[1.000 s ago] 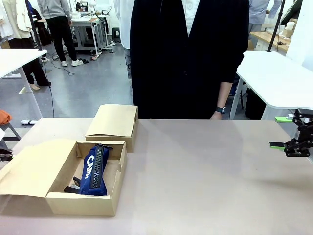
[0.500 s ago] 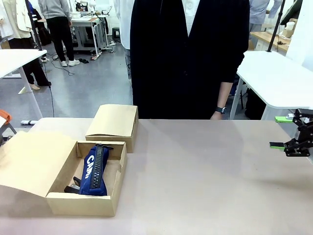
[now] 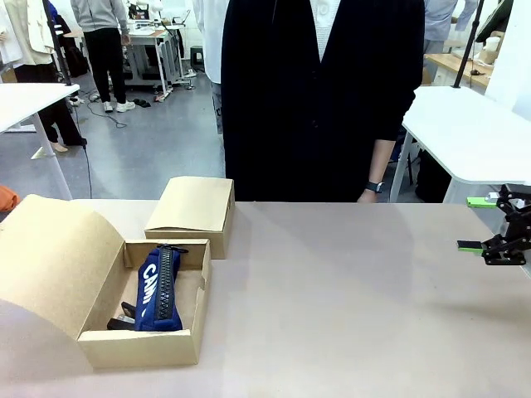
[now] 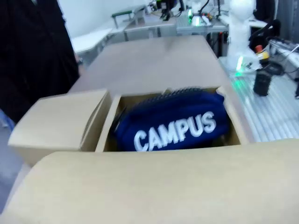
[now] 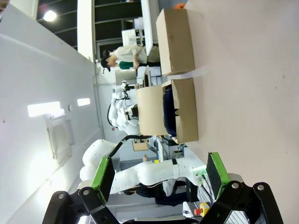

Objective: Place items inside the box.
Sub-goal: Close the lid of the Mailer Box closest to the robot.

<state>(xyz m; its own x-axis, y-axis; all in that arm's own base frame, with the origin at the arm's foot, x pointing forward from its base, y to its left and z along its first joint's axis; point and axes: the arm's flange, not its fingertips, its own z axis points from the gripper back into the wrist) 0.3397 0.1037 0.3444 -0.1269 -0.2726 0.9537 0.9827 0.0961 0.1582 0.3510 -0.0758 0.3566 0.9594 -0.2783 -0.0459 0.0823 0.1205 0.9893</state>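
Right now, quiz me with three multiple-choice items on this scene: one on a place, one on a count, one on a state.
1. Where is the navy case?
A. in the open box
B. on the closed box
C. on the bare table
2. How many cardboard boxes are on the table?
A. one
B. two
C. three
3. How is the right pincer?
A. shut on a marker
B. open, holding nothing
C. shut, holding nothing

A: the front view shows it lying inside.
B: one open, one closed.
B: its green pads stand apart with nothing between.
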